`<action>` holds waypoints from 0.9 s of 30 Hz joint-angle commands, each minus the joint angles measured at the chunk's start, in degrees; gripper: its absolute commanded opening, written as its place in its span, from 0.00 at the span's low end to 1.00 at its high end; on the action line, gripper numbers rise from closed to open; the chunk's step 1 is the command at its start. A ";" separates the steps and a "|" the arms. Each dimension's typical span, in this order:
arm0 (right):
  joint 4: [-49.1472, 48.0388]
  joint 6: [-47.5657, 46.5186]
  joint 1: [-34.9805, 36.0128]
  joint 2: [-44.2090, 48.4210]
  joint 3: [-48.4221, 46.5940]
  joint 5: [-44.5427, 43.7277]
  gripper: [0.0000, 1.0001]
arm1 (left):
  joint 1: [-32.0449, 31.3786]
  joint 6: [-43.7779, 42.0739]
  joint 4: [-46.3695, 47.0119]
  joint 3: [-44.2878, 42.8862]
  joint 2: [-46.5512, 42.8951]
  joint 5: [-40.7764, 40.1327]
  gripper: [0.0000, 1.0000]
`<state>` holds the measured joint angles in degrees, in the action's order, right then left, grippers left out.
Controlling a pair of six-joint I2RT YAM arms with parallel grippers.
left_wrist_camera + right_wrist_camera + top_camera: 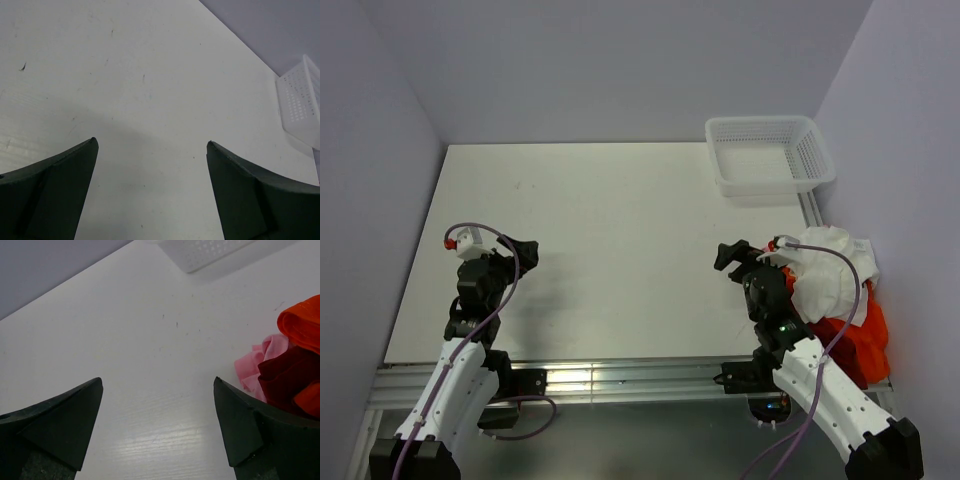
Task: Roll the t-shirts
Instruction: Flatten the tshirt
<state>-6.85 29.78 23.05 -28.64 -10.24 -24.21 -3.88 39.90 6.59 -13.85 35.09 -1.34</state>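
Observation:
A heap of t-shirts lies at the table's right edge: a crumpled white one [832,272] on top and a bright orange-red one [858,340] below it. In the right wrist view the heap shows as orange-red [302,322], pink [260,360] and dark red [290,376] cloth beside the right finger. My right gripper [728,256] [158,379] is open and empty, just left of the heap, over bare table. My left gripper [525,248] [152,141] is open and empty over bare table on the left side.
A white plastic mesh basket [817,160] stands at the back right corner; it also shows in the left wrist view [300,102] and the right wrist view [205,252]. Grey walls close in the white table [620,230] on three sides.

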 commanded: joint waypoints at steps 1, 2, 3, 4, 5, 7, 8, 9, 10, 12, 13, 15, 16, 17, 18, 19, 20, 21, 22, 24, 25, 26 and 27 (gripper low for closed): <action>-0.18 1.33 0.07 0.52 -2.42 -2.94 0.98 | 0.19 0.09 2.20 -0.74 -0.37 0.47 0.96; -0.09 1.68 0.07 0.95 -2.16 -3.47 0.99 | 0.19 0.09 2.20 -0.74 -0.46 0.55 0.96; 0.34 2.38 0.07 1.13 -2.24 -4.35 0.99 | 0.19 0.00 2.46 -0.74 -0.38 0.73 0.95; 1.31 3.08 0.07 1.13 -2.24 -6.45 0.99 | 0.19 -0.08 2.64 -0.66 -0.46 0.90 0.95; 1.92 3.79 0.07 1.05 -2.59 -7.42 0.99 | 0.19 -0.09 2.64 -0.66 -0.38 0.90 0.95; 3.94 5.90 0.07 0.78 -3.20 -9.27 0.99 | 0.19 -0.08 2.29 -0.66 -0.72 0.82 0.95; 4.39 6.51 0.07 0.70 -3.73 -10.32 0.99 | 0.19 -0.09 2.20 -0.66 -0.81 0.56 0.95; 4.83 7.30 0.07 0.87 -4.08 -10.51 0.99 | 0.19 -0.09 2.20 -0.57 -0.99 0.38 0.95; 6.05 8.01 0.07 1.22 -4.35 -11.03 0.98 | 0.19 -0.09 2.20 -0.57 -1.16 0.38 0.95; 6.41 10.20 0.07 2.62 -4.26 -14.37 0.97 | 0.19 -0.09 2.20 -0.57 -1.08 0.20 0.95; 7.98 10.82 0.15 3.06 -4.17 -15.86 0.96 | 0.19 -0.09 2.03 -0.65 -0.99 0.11 0.95; 11.66 13.62 0.07 4.03 -6.45 -20.93 0.96 | 0.19 0.00 1.76 -0.83 -0.73 -0.32 0.95; 17.25 14.68 0.07 3.86 -10.03 -22.62 0.96 | 0.19 0.00 1.76 -0.92 -0.55 -0.33 0.96; 20.62 15.91 0.07 3.51 -12.06 -24.29 0.96 | 0.19 0.00 1.93 -0.92 -0.38 -0.33 0.95; 24.04 19.06 0.07 2.81 -14.17 -28.22 0.96 | 0.19 0.00 2.02 -1.01 0.06 -0.24 0.95; 32.61 21.52 0.15 0.98 -18.63 -30.27 0.97 | 0.19 0.00 2.20 -1.09 0.41 -0.15 0.95; 37.56 28.07 0.07 -0.09 -20.85 -32.72 0.98 | 0.19 -0.08 2.20 -1.18 0.68 -0.06 0.95; 42.22 31.71 0.07 -1.14 -22.96 -36.66 0.99 | 0.19 -0.09 2.37 -1.44 1.38 0.11 0.95; 51.15 35.22 0.07 -3.41 -26.38 -38.70 1.00 | 0.19 -0.09 2.37 -1.62 1.82 0.20 0.94; 61.98 45.60 0.07 -5.45 -28.77 -41.70 1.00 | 0.19 -0.17 2.55 -1.80 2.70 0.64 0.93; 63.70 47.63 -0.02 -7.11 -30.00 -43.45 1.00 | 0.19 -0.17 2.55 -1.89 2.79 0.82 0.93; 63.89 46.96 -0.19 -7.91 -30.45 -43.90 1.00 | 0.19 -0.17 2.72 -1.89 2.96 0.82 0.93; 62.07 45.03 -0.72 -8.88 -30.71 -43.73 1.00 | 0.19 -0.17 2.64 -1.89 2.97 0.82 0.92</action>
<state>41.98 66.39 22.96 -34.54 -39.07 -59.90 -3.84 39.88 6.59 -13.85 38.06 -1.34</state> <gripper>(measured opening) 0.996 0.925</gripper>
